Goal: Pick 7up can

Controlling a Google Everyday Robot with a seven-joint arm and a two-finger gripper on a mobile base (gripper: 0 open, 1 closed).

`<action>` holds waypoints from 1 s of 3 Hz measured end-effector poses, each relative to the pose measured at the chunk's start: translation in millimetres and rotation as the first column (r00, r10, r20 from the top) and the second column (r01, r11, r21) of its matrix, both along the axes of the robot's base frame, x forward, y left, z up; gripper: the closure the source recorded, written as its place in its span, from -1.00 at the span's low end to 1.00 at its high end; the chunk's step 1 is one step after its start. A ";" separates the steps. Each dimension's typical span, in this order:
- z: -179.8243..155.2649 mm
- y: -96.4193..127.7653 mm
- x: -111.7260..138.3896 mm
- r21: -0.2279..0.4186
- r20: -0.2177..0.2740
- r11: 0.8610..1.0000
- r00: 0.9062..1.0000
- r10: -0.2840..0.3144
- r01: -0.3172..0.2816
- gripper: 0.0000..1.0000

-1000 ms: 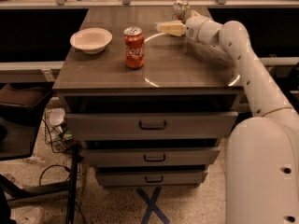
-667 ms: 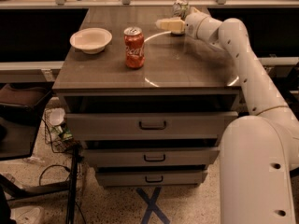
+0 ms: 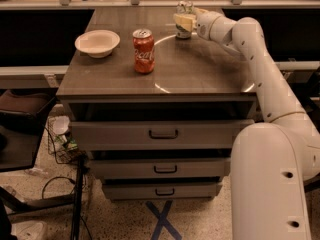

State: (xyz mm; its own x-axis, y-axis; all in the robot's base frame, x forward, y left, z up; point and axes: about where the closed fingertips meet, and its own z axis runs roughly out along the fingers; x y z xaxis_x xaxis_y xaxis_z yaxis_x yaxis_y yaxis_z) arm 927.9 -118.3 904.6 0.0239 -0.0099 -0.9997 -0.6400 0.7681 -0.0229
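One 7up can (image 3: 184, 33): upright at the far right of the tabletop (image 3: 200, 69); silver top and foot show, middle covered.
Gripper (image 3: 183, 20): a second ago it sat lower, just on the near side of the can; now it lies across the can's middle, so the grasp looks close.
Grip: cannot tell whether it is closed on the can.
Red cola can (image 3: 143, 51): unmoved, well to the left and nearer.
Bowl (image 3: 97, 42): far left, unmoved.
Hidden: the can's lettering.
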 end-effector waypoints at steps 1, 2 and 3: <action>-1.2 5.1 0.6 0.001 -0.002 1.000 1.000 0.006 -0.006 0.61; -1.9 8.1 1.0 0.001 -0.003 1.000 1.000 0.009 -0.009 0.99; -2.1 9.2 1.1 0.001 -0.003 1.000 1.000 0.011 -0.011 1.00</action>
State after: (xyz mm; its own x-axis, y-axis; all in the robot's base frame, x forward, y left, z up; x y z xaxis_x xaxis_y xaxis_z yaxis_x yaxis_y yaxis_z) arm 929.0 -109.1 902.5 0.0210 -0.0086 -0.9997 -0.6482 0.7612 -0.0202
